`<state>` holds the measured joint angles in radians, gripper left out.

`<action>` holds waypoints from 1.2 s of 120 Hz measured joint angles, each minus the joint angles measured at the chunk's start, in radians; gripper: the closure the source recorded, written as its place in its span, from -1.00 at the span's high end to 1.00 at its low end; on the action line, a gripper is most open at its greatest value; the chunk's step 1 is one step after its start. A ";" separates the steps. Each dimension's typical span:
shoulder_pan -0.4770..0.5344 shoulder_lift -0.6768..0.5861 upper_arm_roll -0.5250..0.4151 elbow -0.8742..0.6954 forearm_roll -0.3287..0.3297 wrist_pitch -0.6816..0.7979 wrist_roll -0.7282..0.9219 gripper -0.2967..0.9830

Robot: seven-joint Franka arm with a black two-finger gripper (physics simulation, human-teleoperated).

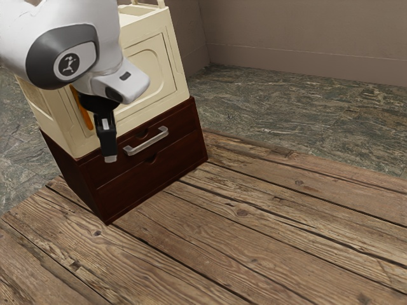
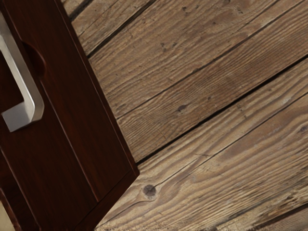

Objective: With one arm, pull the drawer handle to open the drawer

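Claw [image 1: 110,158] points down near the pale metal handle [image 1: 146,141], toward the exterior view's left; whether it is open or shut cannot be told. On the arm [image 1: 102,47] above, a dark disc carries a pale emblem. The handle spans the upper drawer [image 1: 141,135], whose front sits flush in the dark cabinet [image 1: 108,216], beneath a cream unit [image 1: 181,70]. The table's [image 1: 254,254] planks run well past the cabinet's front edge.

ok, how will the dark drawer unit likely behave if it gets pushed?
The dark drawer unit looks wooden and boxy, so likely stiff. The cream cabinet on top probably makes it heavy, maybe tippy if pushed high. The planks look rough, so I'd expect drag.
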<state>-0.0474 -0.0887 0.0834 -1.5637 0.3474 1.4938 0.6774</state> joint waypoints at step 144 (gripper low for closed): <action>0.045 0.130 0.027 -0.066 0.122 0.171 -0.395 0.54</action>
<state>-0.0029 0.0413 0.1108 -1.6300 0.4692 1.6647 0.2825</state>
